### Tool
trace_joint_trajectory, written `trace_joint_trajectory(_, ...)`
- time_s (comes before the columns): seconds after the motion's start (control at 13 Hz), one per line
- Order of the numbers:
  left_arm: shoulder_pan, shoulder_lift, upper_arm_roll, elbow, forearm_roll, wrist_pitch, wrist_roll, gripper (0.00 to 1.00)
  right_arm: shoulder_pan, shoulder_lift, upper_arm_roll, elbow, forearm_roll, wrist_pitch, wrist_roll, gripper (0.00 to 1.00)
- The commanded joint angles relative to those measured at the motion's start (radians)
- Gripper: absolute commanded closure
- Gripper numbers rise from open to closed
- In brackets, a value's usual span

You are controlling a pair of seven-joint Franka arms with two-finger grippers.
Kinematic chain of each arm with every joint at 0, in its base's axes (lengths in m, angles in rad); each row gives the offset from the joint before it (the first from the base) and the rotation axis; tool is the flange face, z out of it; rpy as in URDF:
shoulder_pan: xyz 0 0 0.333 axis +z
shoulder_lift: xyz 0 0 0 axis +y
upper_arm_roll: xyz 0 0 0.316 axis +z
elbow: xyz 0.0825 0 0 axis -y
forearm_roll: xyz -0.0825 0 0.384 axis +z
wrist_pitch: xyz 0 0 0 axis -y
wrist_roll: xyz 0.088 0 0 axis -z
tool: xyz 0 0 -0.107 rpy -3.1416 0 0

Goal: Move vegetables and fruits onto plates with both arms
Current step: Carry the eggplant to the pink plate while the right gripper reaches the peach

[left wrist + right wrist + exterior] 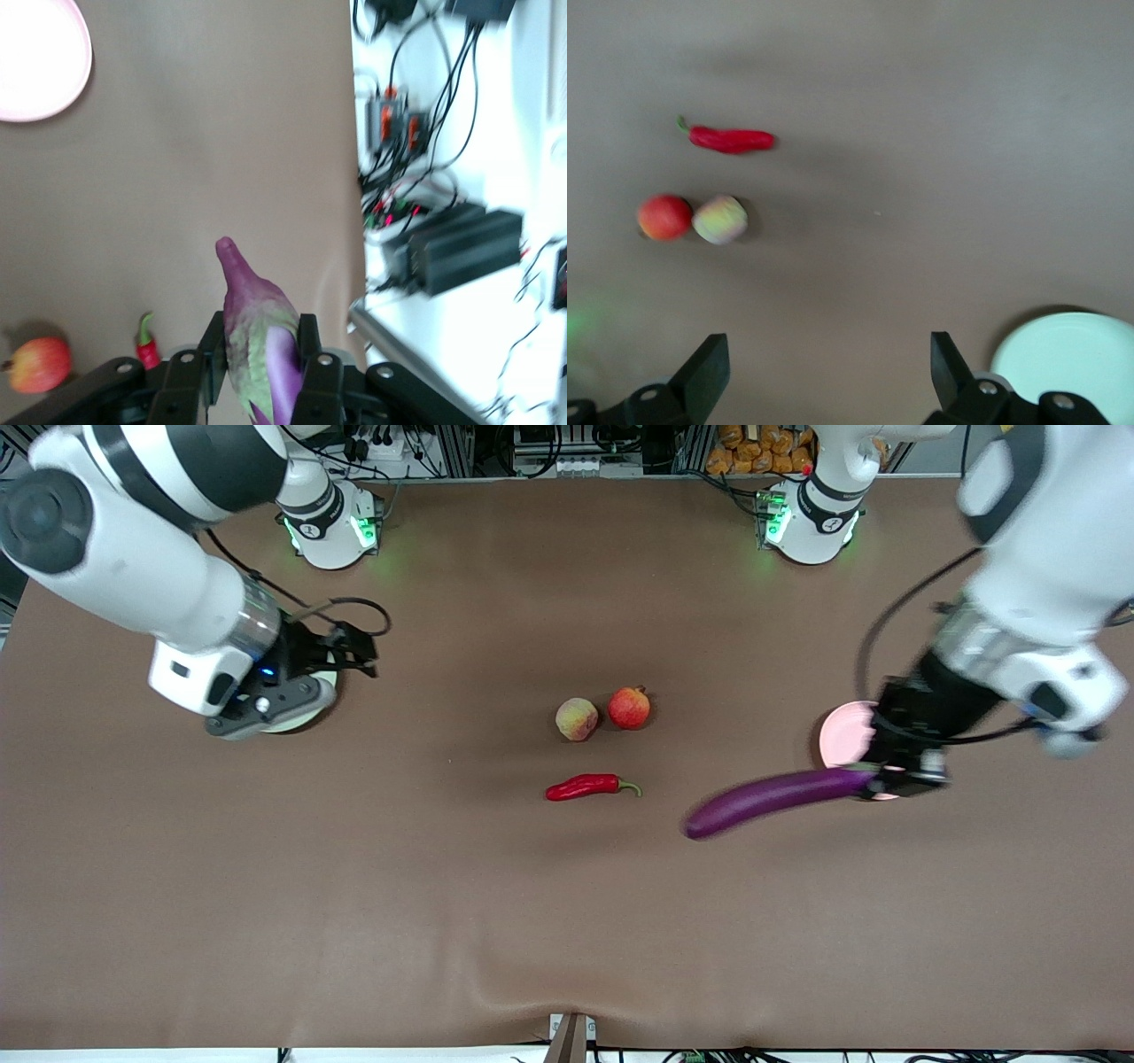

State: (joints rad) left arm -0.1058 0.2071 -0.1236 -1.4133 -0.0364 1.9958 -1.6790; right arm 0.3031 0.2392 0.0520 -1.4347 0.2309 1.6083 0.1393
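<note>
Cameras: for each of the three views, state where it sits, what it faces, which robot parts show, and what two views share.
Front view: high across the table, facing both bases; both arms, left end effector holding the eggplant.
Left wrist view: on the left wrist, over table; fingers clamp eggplant.
Right wrist view: on the right wrist, looking down; open fingers.
Shared: both wrist views show the chili pepper.

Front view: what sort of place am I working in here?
Likely a robotics lab: two arm bases bolted to a brown-covered table, cables and electronics racked along its edge, toy produce like the eggplant.
</note>
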Motion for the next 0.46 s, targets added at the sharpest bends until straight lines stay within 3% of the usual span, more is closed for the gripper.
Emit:
trace_joint_trajectory(0.0, 0.137, 0.032, -0.01, 0.017, -0.016, -0.005, 0.028, 1.0, 0.074, 0.112, -0.009, 0.037, 0.036, 0.094, 0.202, 0.0)
trace_joint_trajectory(0.23, 0.219, 0.083, -0.01, 0.005, -0.019, -0.006, 0.197, 1.0, 0.171, 0.222, -0.008, 0.033, 0.042, 0.219, 0.452, 0.0)
trace_joint_trajectory(0.38, 0.251, 0.097, -0.01, -0.053, -0.017, -0.02, 0.354, 1.0, 0.235, 0.294, -0.009, 0.028, 0.091, 0.303, 0.674, 0.0)
